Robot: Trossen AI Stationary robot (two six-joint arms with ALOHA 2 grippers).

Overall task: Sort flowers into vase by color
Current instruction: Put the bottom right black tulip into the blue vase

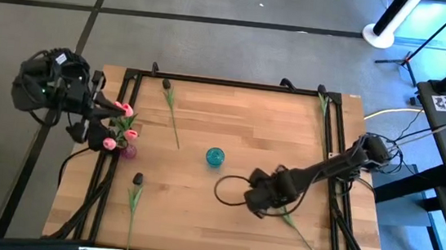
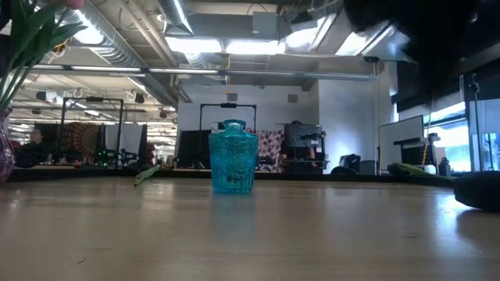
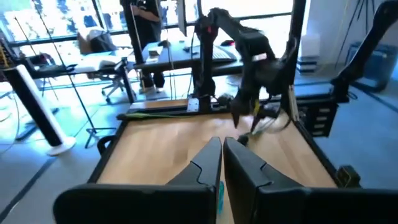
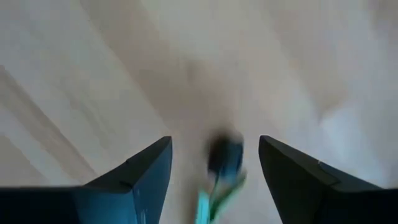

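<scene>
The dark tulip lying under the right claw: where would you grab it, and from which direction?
Probably on the thin green stem just behind the dark bud, coming straight down from above. The flower lies flat on the table, and the right gripper hangs open over it, a finger on each side, but it must come down before closing to pinch the stem.

Matt wooden table — glossy, ribbed glass teal vase.
</scene>
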